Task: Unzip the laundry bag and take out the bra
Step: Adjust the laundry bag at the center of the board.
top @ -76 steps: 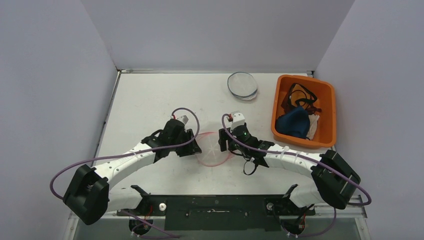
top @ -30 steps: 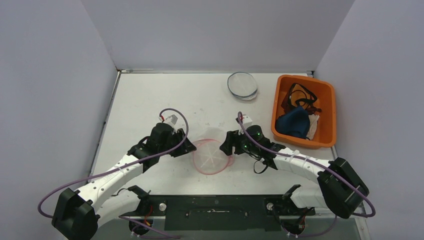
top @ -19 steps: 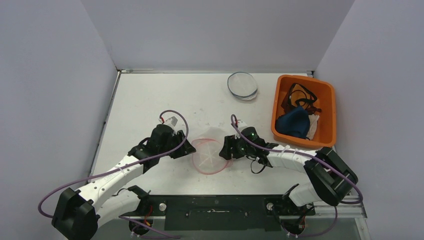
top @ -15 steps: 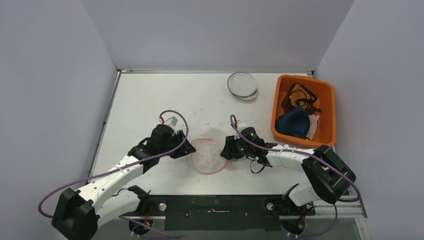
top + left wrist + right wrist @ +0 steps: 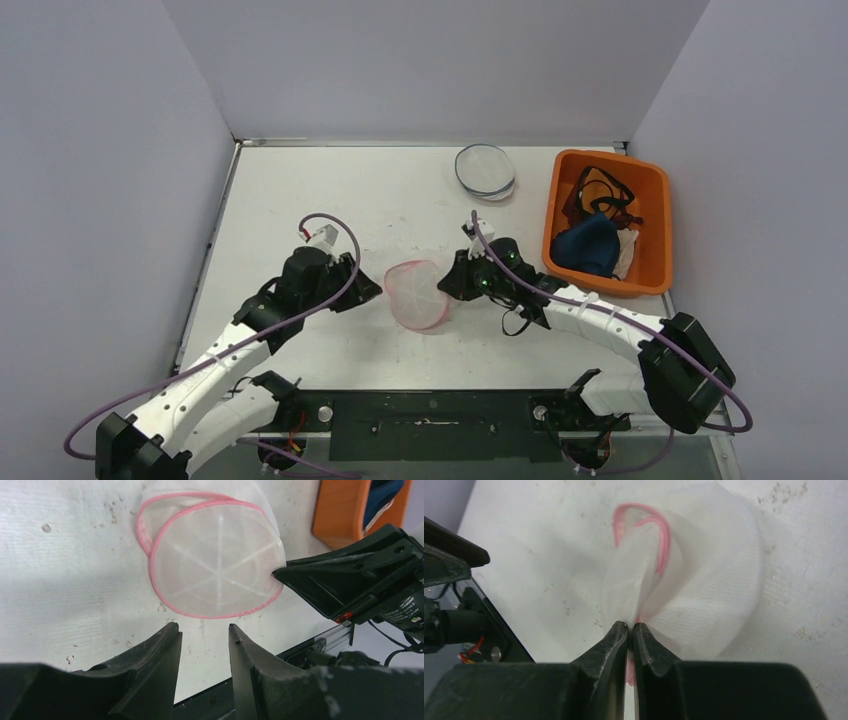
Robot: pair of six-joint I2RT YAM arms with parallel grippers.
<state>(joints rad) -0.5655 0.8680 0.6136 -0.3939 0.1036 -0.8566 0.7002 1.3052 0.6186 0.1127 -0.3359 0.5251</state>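
Note:
The laundry bag is a round white mesh pouch with a pink rim, and its right edge is raised off the table. My right gripper is shut on that edge; in the right wrist view the fingertips pinch mesh and pink trim of the bag. My left gripper hangs open just left of the bag, apart from it. The left wrist view shows its jaws spread with only table between them, short of the bag. No bra shows through the mesh.
An orange bin at the right holds a blue garment and an orange one with black straps. A second round mesh bag with a grey rim lies at the back. Walls close in the table on three sides.
My right gripper closed on the bag's right edge and lifted it, tilting the bag. The left arm drew back to the left, away from the bag.

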